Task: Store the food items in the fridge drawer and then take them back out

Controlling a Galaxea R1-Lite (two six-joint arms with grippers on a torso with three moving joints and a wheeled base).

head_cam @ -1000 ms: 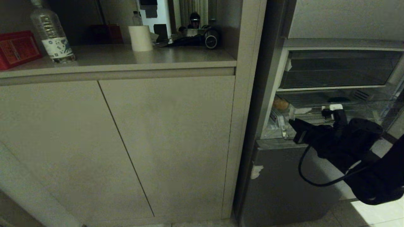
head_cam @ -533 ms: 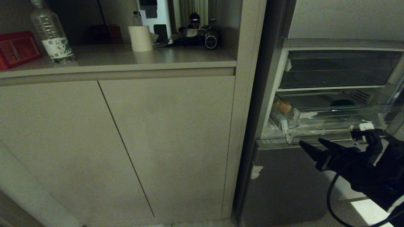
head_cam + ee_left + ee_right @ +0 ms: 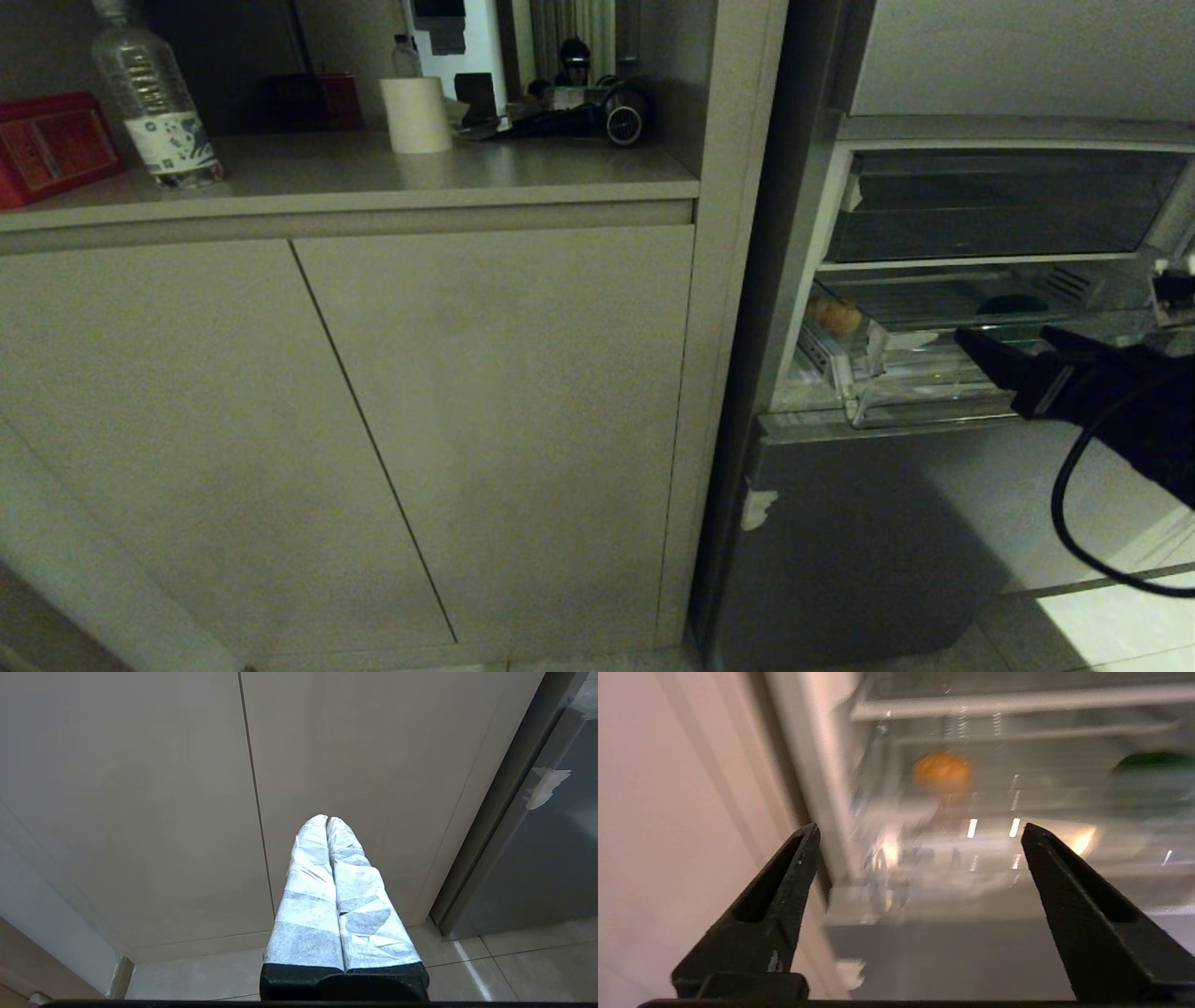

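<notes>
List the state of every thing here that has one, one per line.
Fridge drawer: pulled out.
Orange item: lying in the drawer, left end.
Green item: lying in the drawer, further right.
Smoky drawer: pushed in.
Cabinet doors: closed.
Right hand: open, empty, in front of the drawer.
Left hand: shut, empty, parked by the cabinet.

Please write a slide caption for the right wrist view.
Open right gripper faces the clear drawer holding orange food and green food.

green food item [image 3: 1150,777] blurred, cut by frame edge
</notes>
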